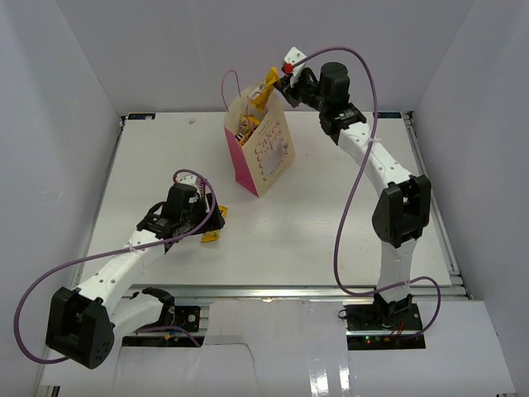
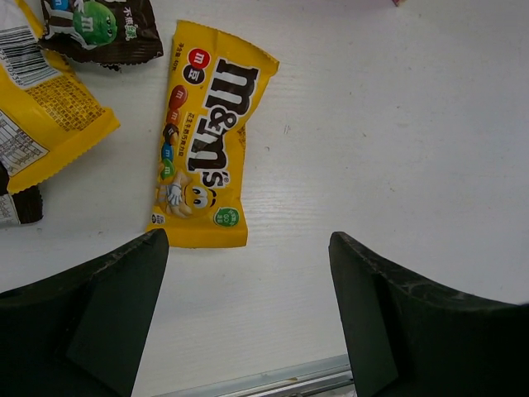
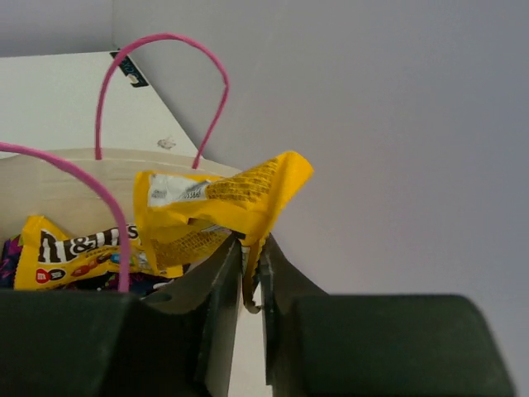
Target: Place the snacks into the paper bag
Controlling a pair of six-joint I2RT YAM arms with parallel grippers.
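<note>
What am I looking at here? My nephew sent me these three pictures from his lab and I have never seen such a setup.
Two robot arms are bolted to the near edge of a white table. One picture looks down from above; the other two come from cameras on each arm's wrist. The right gripper is pinching a yellow snack packet above a small paper bag with pink handles, which already holds more packets. The left gripper hangs open just above the table, over a yellow M&M's packet. Beside that lie another yellow packet and a dark brown one, waiting to be bagged.
</note>
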